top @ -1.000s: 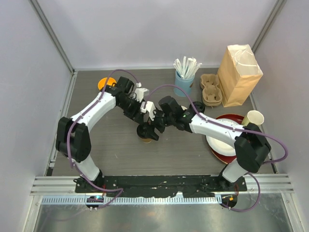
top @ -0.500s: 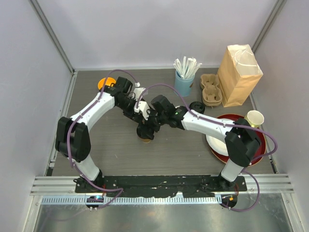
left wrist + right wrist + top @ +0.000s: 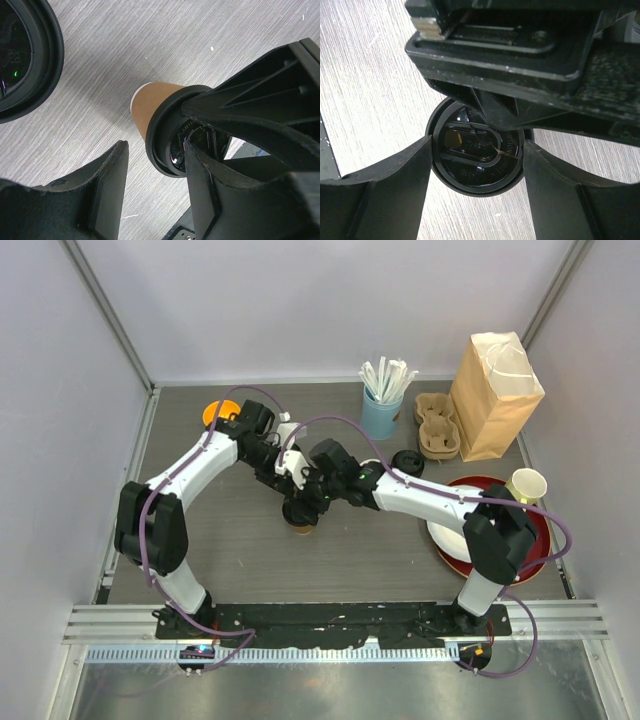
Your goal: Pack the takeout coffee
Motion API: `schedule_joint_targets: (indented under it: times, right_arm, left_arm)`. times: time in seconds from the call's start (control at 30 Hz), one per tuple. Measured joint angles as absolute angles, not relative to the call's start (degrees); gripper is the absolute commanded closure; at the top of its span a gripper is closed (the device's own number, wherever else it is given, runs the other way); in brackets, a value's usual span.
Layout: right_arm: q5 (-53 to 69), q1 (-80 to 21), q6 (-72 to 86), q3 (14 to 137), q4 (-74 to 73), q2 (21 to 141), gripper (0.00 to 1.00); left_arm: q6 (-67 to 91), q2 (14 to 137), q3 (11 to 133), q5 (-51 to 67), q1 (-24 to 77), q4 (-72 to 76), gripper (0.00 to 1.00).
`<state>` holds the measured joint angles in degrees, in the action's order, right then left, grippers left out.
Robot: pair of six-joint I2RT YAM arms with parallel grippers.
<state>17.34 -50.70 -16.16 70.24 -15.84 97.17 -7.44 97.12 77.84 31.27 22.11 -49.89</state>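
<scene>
The left gripper point(image 3: 155, 147) straddles the small kraft-brown paper cup point(image 3: 150, 107) standing mid grey wood-grain table point(image 3: 100, 60), jaws part open: 1 finger meets the rim, bare table shows beside the other, so it likely just steadies the cup. The right gripper point(image 3: 477, 146) flanks the round black plastic lid point(image 3: 470, 175) from above, probably to seat it; whether its 2 fingers pinch I cannot tell. The moulded brown pulp carrier point(image 3: 436, 425) waits well apart, right rear
</scene>
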Motion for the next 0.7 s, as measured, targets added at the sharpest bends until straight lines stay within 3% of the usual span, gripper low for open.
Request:
schedule_joint_targets:
  times: [0.37,0.7]
  right_arm:
    - [14.9,-52.1,-15.8,67.7,-9.6,97.1,0.34]
    - [11.1,-52.8,-13.7,63.5,-2.5,96.5,0.24]
  left_arm:
    - [-7.5,97.1,76.5,31.8,22.0,-49.8,0.49]
    - [-7.5,97.1,75.3,32.7,20.8,-49.9,0.49]
